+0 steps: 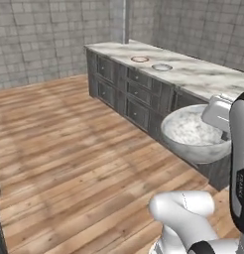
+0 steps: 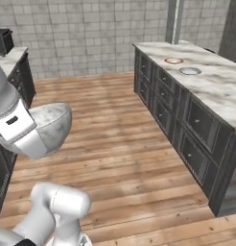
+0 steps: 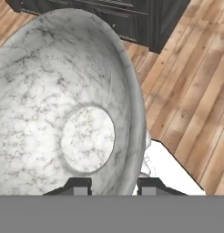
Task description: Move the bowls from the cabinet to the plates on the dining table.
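My gripper (image 3: 113,187) is shut on the rim of a grey-white marble bowl (image 3: 63,104), one fingertip inside the wall and one outside. The bowl (image 1: 193,135) hangs in the air in front of the dining table (image 1: 208,78), tilted, well above the wooden floor. From the right base view, the same bowl (image 2: 53,123) shows at the left beside my white hand. On the table's far end lie the red-orange plate (image 1: 140,59) and the pale plate (image 1: 162,67), both bare. They show again as the red-orange plate (image 2: 173,60) and pale plate (image 2: 189,71). The cabinet is at the far left of the right base view.
The dining table's grey panelled front (image 2: 187,120) runs along the right. A dark counter (image 2: 12,65) with a black appliance (image 2: 2,41) stands at the far left. Open wooden floor (image 2: 105,125) lies between them. Grey tiled walls close the back.
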Controlling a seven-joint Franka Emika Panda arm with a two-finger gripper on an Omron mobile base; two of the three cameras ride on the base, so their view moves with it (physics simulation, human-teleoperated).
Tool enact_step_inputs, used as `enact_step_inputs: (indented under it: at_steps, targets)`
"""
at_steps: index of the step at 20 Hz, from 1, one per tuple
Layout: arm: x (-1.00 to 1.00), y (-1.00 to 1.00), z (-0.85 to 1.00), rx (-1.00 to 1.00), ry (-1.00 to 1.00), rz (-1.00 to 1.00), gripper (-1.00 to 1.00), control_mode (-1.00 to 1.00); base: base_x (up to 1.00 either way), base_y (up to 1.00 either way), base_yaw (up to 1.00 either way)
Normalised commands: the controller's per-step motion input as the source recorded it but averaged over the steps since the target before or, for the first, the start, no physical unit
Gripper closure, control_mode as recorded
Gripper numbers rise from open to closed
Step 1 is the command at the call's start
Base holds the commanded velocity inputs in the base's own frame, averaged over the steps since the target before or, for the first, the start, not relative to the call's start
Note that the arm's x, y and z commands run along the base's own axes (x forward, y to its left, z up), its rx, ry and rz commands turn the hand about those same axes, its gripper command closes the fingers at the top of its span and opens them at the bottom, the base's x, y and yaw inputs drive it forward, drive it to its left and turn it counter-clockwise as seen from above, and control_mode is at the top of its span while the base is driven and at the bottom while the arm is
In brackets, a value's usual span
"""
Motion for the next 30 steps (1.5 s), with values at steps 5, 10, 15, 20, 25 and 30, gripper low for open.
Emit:
enact_step_inputs:
  at_steps: [5,10,15,20,25,30]
  targets:
    - [0.0,0.0,0.0,0.0,0.0,0.0,1.0,1.0,1.0,1.0,-0.24]
    - [0.0,0.0,0.0,0.0,0.0,0.0,1.0,1.0,1.0,0.97,-0.25]
    - [0.0,0.0,0.0,0.0,0.0,0.0,1.0,1.0,1.0,0.84,-0.25]
    - [0.0,0.0,0.0,0.0,0.0,0.0,1.0,1.0,1.0,0.77,-0.32]
    - [0.0,0.0,0.0,0.0,0.0,0.0,1.0,1.0,1.0,0.8,-0.34]
    - [0.0,0.0,0.0,0.0,0.0,0.0,1.0,1.0,1.0,0.84,-0.37]
